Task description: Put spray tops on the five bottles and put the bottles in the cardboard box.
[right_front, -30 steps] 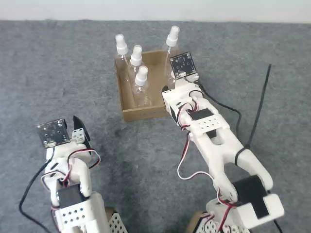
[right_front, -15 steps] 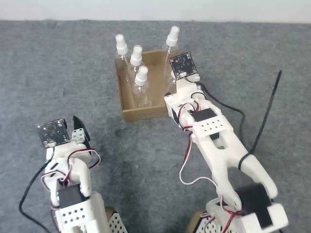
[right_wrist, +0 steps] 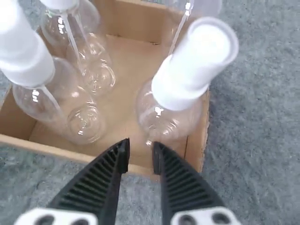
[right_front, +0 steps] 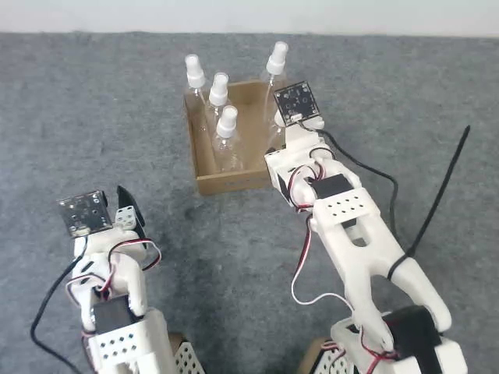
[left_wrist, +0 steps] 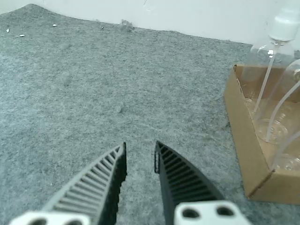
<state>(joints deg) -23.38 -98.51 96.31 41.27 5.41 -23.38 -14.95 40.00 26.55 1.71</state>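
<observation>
The cardboard box [right_front: 204, 160] holds several clear bottles with white spray tops, among them one at its middle [right_front: 227, 125] and one at its far right corner [right_front: 277, 58]. In the right wrist view a capped bottle [right_wrist: 187, 70] stands upright in the box [right_wrist: 197, 140], just ahead of my right gripper [right_wrist: 139, 149]. That gripper's fingers are closing, almost shut and holding nothing. My left gripper [left_wrist: 139, 157] hovers low over bare carpet, left of the box [left_wrist: 243, 136], open a little with nothing in it.
Grey carpet [right_front: 93, 117] covers the table around the box. A black cable [right_front: 437, 202] trails to the right of the right arm. The left arm [right_front: 109, 257] sits at the near left, well away from the box.
The right arm's rear links have swung toward the near right and the cable with them; its wrist shifted slightly right. The left arm and the bottles have not moved.
</observation>
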